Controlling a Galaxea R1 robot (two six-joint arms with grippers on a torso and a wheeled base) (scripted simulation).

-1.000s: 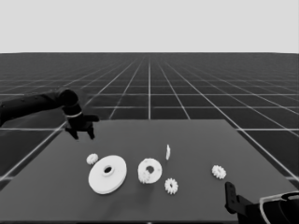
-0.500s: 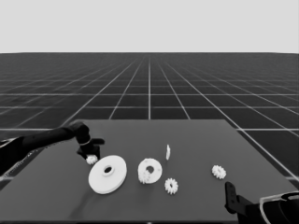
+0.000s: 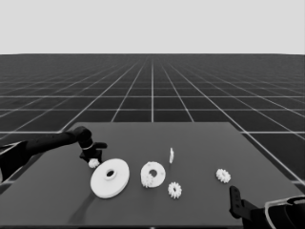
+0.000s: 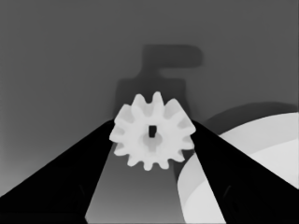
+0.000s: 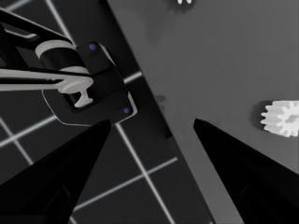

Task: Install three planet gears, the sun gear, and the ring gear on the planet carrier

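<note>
Right gripper (image 3: 237, 202): parked at the near right corner of the table (image 3: 200, 143); fingers spread apart with nothing between them; one gear (image 5: 281, 118) lies on the table past its fingertips, not held.
Near gears: one gear (image 3: 175, 190) lies alone in front of the smaller round part; another (image 3: 222, 175) sits well off to the right.
Smaller round part (image 3: 153, 174): flat near the table's middle, with what looks like a gear resting at its near-left edge.
Larger round part (image 3: 110, 178): flat just left of the smaller one, not yet installed.
Left gripper (image 4: 152, 140): down at the table's left end, fingers open on either side of a gear (image 4: 153, 136), tips close to its teeth; I cannot tell if they touch.
Step in hand: likely grasping this gear.
How to do it well: close evenly on opposite teeth, keep the gear level, and lift straight up, since the larger round part's rim lies just beside the gear.
Thin white piece (image 3: 171, 155): upright behind the smaller round part, clear of both grippers.
</note>
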